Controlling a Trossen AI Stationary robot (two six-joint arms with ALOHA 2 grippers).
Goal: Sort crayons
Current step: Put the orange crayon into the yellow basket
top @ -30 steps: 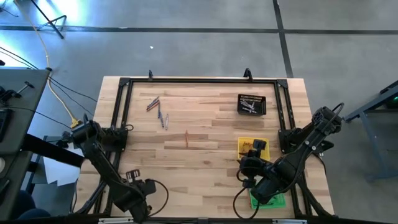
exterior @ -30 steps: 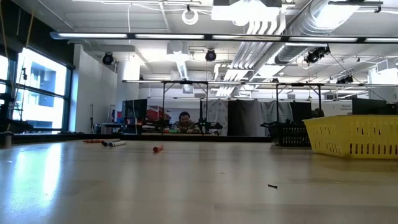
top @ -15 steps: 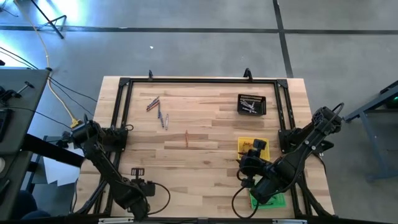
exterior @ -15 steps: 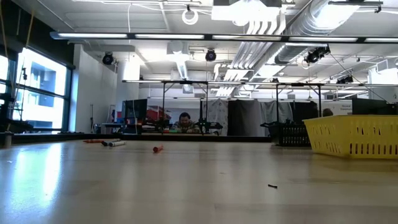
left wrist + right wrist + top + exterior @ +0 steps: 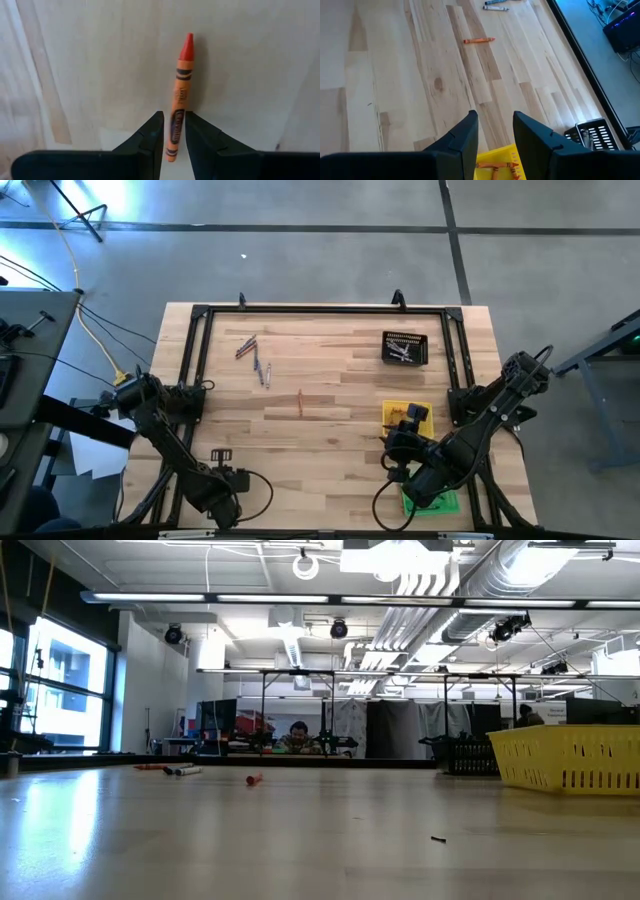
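Observation:
An orange crayon (image 5: pixel 181 90) lies along the wood between the fingers of my left gripper (image 5: pixel 174 125), which points straight down at the table's near left (image 5: pixel 222 470) and is part open around it. Another orange crayon (image 5: pixel 300 402) lies at mid-table. A few grey and red crayons (image 5: pixel 252 358) lie at the far left. My right gripper (image 5: pixel 495 130) hangs open over the yellow tray (image 5: pixel 405 415), which holds orange crayons (image 5: pixel 495 167). The arm hides the crayon between my left gripper's fingers in the high view. My left gripper has the orange crayon's paper-wrapped rear half (image 5: pixel 175 117), near the blunt end, between its two fingers, not yet pinched. The fingers come from above, pointing down, one on each long side. The crayon lies level with its red tip pointing away; it seems to rest on the table.
A black tray (image 5: pixel 404 348) with pale crayons stands at the far right. A green tray (image 5: pixel 430 502) lies mostly under my right arm at the near right. A dark metal frame (image 5: pixel 200 340) runs along the table's edges. Bare wood stretches across the middle.
My left gripper has sunk a little toward the table at the near left and has rolled about its own axis. My right arm has kept still.

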